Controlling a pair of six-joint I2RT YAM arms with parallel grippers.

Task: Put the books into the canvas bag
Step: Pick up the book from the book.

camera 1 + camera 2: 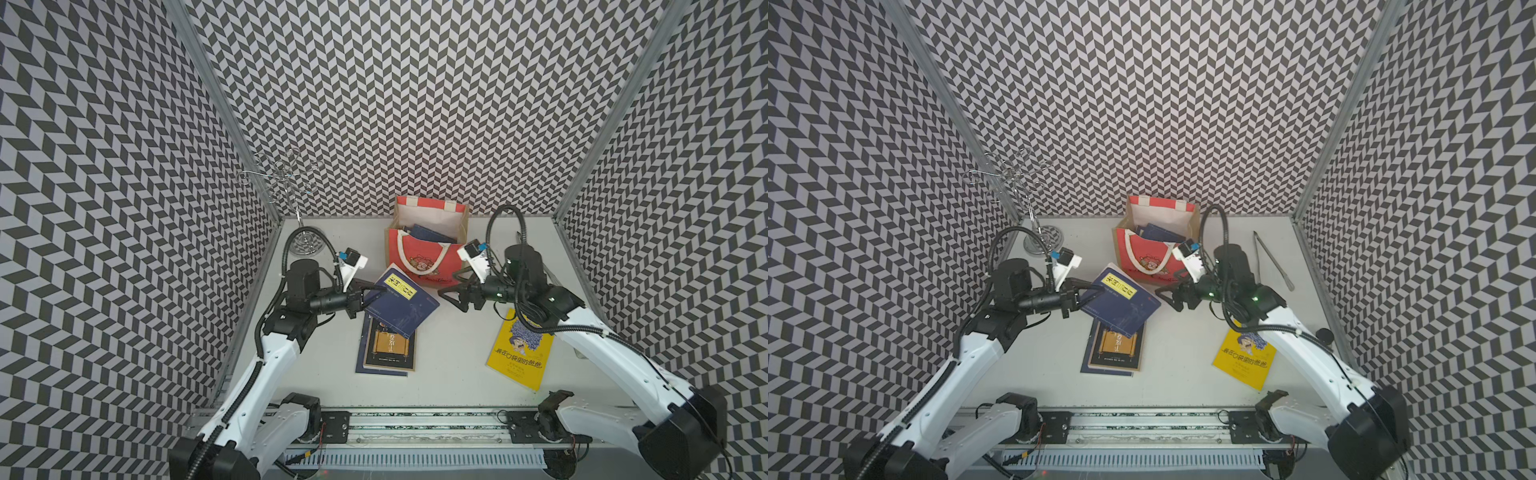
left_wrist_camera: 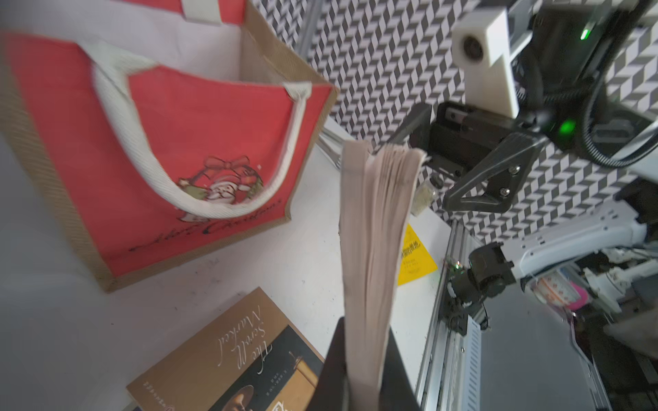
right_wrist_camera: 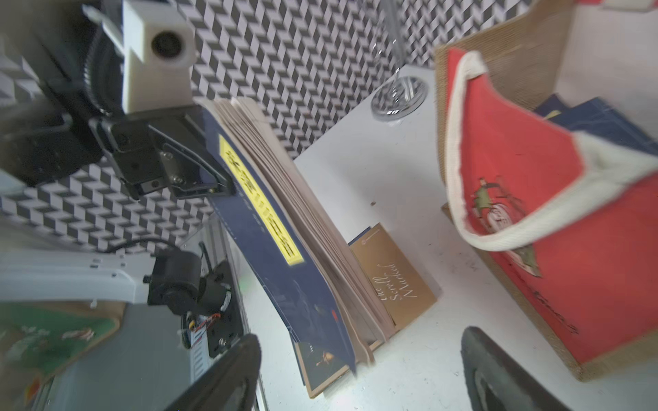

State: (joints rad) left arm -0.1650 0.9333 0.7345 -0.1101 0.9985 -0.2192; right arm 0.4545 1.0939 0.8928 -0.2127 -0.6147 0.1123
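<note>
The left hand pinched a navy book by its edge, aloft over the desk just before the canvas bag, the right hand spread beside it; tipping the book upright should clear the bag's rim.

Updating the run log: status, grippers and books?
Left gripper shut on navy book, tilted. Right gripper open, empty. Bag upright, nothing between.

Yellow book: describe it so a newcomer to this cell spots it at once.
From the red canvas bag at the back, come forward toward the right arm. The yellow book lies flat, partly under that arm. It alone is bright yellow with a cartoon face; nearby are a navy book and a tan book.
</note>
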